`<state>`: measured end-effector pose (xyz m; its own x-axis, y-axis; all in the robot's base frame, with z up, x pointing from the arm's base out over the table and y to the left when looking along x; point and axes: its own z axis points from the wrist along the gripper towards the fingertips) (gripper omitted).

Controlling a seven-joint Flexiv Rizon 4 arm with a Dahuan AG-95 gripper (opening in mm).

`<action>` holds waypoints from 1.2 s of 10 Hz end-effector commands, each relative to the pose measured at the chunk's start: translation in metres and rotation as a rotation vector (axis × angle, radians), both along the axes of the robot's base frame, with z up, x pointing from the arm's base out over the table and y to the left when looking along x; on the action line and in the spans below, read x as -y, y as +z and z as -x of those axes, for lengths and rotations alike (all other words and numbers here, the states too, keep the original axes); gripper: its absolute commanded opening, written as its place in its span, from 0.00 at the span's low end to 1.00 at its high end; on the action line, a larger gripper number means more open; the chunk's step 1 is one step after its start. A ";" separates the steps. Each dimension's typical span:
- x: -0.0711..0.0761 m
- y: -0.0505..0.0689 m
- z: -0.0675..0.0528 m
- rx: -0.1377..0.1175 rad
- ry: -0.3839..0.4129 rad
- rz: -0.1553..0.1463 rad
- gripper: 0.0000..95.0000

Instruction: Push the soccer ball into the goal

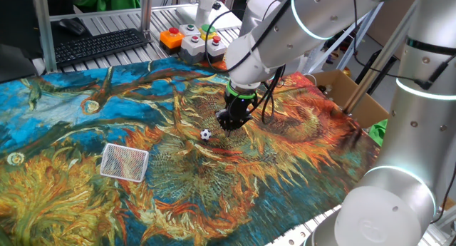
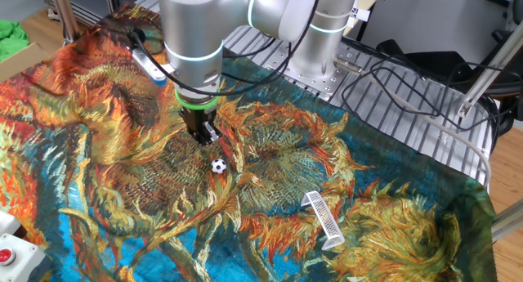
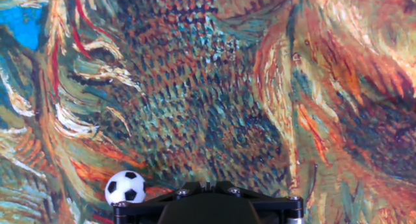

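Observation:
The soccer ball point(image 1: 206, 135) is a tiny white ball with black patches lying on the sunflower-print cloth point(image 1: 285, 160). My gripper point(image 1: 231, 122) hangs just to its right, fingers together and pointing down at the cloth, apart from the ball by a small gap. In the other fixed view the gripper point(image 2: 206, 135) stands up-left of the ball point(image 2: 218, 166). The hand view shows the ball point(image 3: 125, 187) at the bottom left, beside the black gripper body point(image 3: 208, 204). The goal point(image 1: 124, 162), a small white mesh frame, lies on the cloth well left of the ball; the goal point(image 2: 323, 217) appears lower right in the other fixed view.
A button box point(image 1: 192, 39) with coloured round buttons and a keyboard point(image 1: 100, 46) sit beyond the cloth's far edge. A cardboard box point(image 1: 349, 89) stands at the right. Cables point(image 2: 409, 86) lie on the slatted table past the cloth.

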<state>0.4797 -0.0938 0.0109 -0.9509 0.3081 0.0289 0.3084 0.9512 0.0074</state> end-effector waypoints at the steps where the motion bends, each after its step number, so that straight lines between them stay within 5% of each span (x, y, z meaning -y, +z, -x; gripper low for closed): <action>1: -0.003 0.000 0.000 -0.002 0.002 -0.015 0.00; 6: -0.025 0.001 -0.004 -0.002 -0.009 -0.014 0.00; 12: -0.053 -0.002 -0.026 0.009 -0.043 -0.013 0.00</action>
<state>0.5072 -0.0379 0.0074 -0.9354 0.3526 0.0261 0.3532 0.9353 0.0236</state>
